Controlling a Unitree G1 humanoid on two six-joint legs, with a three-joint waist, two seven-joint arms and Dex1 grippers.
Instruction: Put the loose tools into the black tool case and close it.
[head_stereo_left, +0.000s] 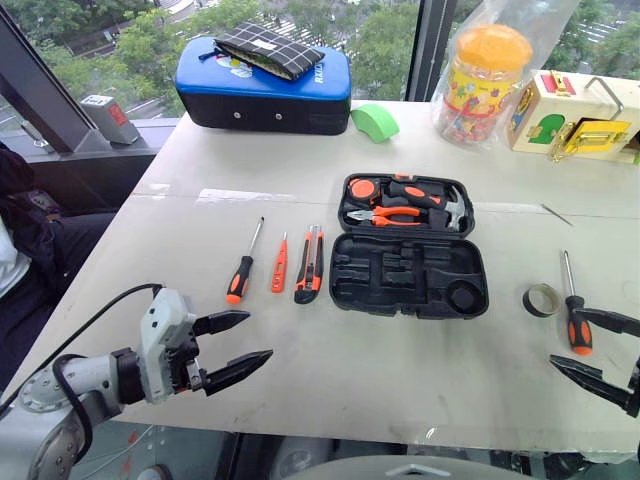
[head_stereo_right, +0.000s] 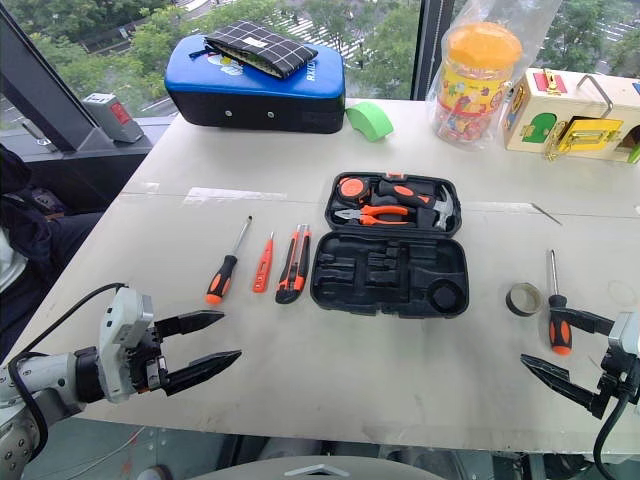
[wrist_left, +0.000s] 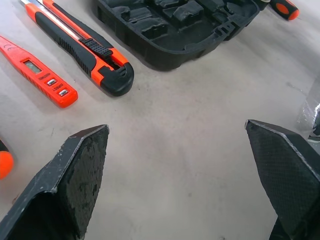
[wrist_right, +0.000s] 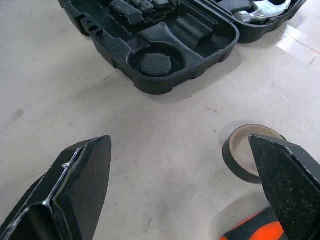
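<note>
Lying open, black tool case (head_stereo_left: 408, 260) — pliers (head_stereo_left: 388, 215), hammer (head_stereo_left: 430, 197) inside.

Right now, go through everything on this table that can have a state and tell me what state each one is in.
black tool case: open flat, near half empty, far half holding pliers and a hammer.
Screwdriver on the left: loose on the table.
Tester screwdriver: loose.
Utility knife: loose, no blade visible.
Screwdriver on the right: loose beside the tape roll.
Blue soft case: closed.
left gripper: open, empty.
right gripper: open, empty.
</note>
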